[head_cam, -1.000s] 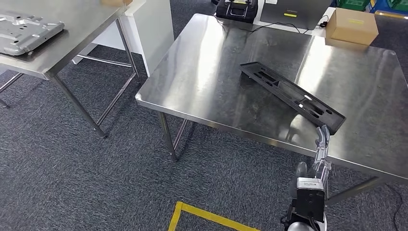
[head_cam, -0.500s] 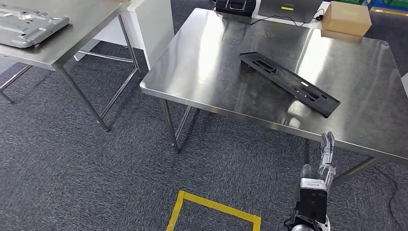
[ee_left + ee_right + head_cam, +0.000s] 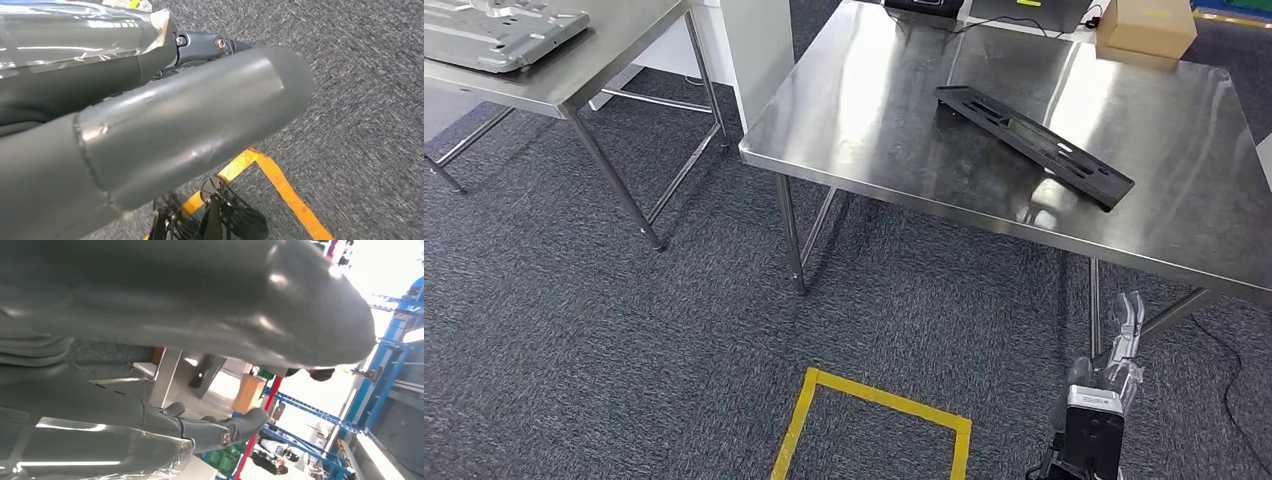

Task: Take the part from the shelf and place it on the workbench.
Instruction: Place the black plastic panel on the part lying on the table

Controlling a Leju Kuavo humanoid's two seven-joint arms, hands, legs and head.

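black part lying on the steel surface, right hand empty below its edge

the long black part lies flat and aslant on the surface, near the front edge. the right hand hangs below that edge over the carpet, fingers straight and apart, holding nothing. the left hand is over grey carpet and yellow floor tape; i cannot tell how its fingers lie.

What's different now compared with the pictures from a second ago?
The robot's right hand has dropped away from the long black plastic part and now hangs below the edge of the steel workbench, holding nothing. The whole view shifted too, so the camera moved, not the furniture. The part stays flat on the bench, the cardboard box at the far corner.
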